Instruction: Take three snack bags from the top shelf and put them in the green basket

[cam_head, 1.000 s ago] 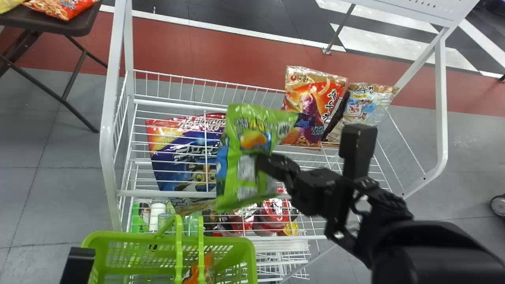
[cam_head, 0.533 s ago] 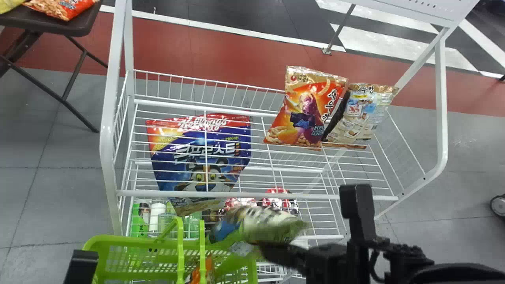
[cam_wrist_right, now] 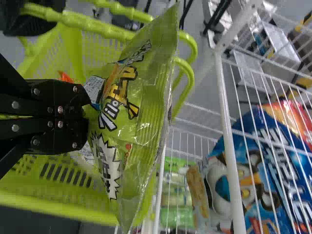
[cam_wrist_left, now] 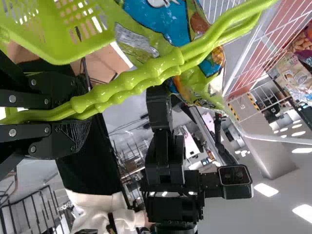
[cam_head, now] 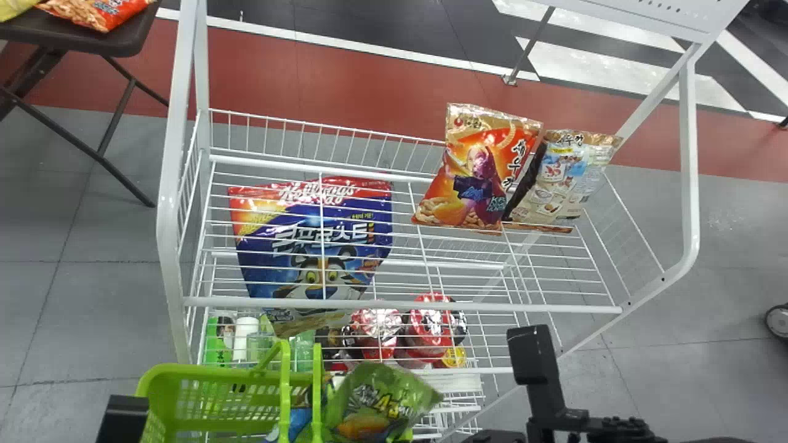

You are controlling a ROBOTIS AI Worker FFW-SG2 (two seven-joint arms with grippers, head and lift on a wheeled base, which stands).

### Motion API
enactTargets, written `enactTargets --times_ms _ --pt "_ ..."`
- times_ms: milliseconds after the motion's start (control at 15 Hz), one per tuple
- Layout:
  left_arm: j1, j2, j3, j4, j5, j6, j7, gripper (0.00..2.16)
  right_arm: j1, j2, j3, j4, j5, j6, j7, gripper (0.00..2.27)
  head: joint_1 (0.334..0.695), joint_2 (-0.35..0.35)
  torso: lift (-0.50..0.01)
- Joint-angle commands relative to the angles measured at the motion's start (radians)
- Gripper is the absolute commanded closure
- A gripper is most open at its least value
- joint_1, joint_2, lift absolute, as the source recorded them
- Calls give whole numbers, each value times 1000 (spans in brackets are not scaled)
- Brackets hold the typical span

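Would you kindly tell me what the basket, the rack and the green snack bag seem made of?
The basket looks like glossy moulded plastic, with slotted walls and soft highlights. The rack is probably white-coated metal, given its thin straight wires. The green snack bag seems to be shiny plastic film, as it creases and glints.

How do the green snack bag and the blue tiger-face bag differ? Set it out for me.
The green snack bag is held in the jaws of the right gripper; the blue tiger-face bag is behind the white wires of the rack. The blue bag looks larger, the green bag smaller. The green bag is mostly one colour; the blue bag also has red and yellow near one end. Both are shiny printed bags.
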Motion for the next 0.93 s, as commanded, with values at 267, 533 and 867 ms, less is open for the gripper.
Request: enactTargets --times_ms 267,533,867 --pt "12 -2 -12 -1 0 -21 -4 1045 -5 -34 89 94 -20 5 -35 2159 695 -350 -30" --pt "10 -2 -33 -1 -8 -24 0 1045 -55 -58 141 171 -3 5 -38 768 695 -350 -30" --pt "10 0 -48 -3 -9 -24 7 1045 -68 -64 83 59 58 5 -38 49 695 -350 -30"
